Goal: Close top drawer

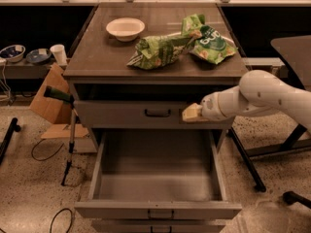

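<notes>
The top drawer [116,115] is the highest of three in the grey cabinet. It has a flat grey front and a small dark bar handle [157,113]. It stands out a little from the cabinet, with a dark gap above it. My gripper [190,113], on the white arm coming in from the right, is at the drawer front just right of the handle. Its pale tip is against or very near the front. The middle drawer [158,210] below is pulled far out and is empty.
On the cabinet top [92,57] lie a white bowl [125,28] and green snack bags [180,45]. Cardboard and a green-handled tool [58,95] stand to the left. A dark table [294,47] and its legs stand to the right. Cables lie on the floor.
</notes>
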